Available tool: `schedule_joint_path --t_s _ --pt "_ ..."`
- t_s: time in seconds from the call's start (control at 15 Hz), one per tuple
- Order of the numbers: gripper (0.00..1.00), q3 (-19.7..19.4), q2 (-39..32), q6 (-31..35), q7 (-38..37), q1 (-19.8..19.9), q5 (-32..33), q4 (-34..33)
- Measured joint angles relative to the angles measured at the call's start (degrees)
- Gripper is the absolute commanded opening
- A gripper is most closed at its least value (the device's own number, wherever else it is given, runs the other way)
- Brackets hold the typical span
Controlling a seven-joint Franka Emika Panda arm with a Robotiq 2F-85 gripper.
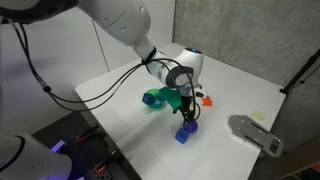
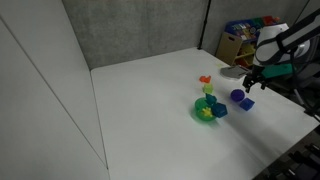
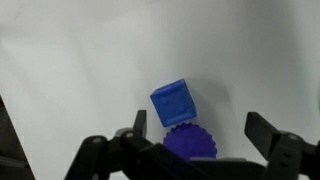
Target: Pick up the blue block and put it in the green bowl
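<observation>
Hovering over the table (image 1: 120, 105), the gripper (image 3: 197, 122) has its jaws spread wide and holds nothing.

Wrist view, left to right:
- left finger (image 3: 140, 122)
- block (image 3: 173, 102), lying turned at an angle on the white top
- dome (image 3: 190, 143), right against the block's near edge (touching or just beside, can't tell)
- right finger

The block sits off-centre toward the left finger. The dome is nearer the middle of the jaws.

Exterior view, left to right:
- bowl (image 1: 152, 98)
- gripper, above the blue pieces
- orange piece (image 1: 207, 101)
- grey object (image 1: 255, 133), well apart at the table edge

The bowl is near the block and looks apart from it.

Step in hand, my read: line up and descend on the block. To do it well:
- Shift so the block sits midway between the fingers.
- Turn the wrist so the pads meet two flat faces, not corners.
- Keep the dome outside the jaws.
- Drop straight and close only once low.

Risks are grabbing the dome instead or nudging the block away.

Writing, brands, labels: none readable.
</observation>
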State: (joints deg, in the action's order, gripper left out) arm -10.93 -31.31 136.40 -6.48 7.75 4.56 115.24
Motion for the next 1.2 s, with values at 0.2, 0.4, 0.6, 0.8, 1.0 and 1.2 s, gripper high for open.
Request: schedule_joint_path --t_s 0.2,0.4,0.6,0.8,1.0,1.2 --pt "1.0 -0.4 -2.9 3.2 0.5 0.0 1.5 -0.1" --pt "1.0 -0.7 -5.8 6.5 3.4 0.3 2.9 -0.6" --pt "1.0 -0.4 -8.0 8.4 8.5 1.4 2.9 -1.3" --pt "1.0 0.6 -9.7 8.5 12.5 3.3 2.9 -2.5" --pt "1.0 1.8 -11.5 8.5 13.8 5.2 2.7 -4.3" --pt "1.0 2.6 -12.9 8.5 13.9 5.8 2.3 -5.8"
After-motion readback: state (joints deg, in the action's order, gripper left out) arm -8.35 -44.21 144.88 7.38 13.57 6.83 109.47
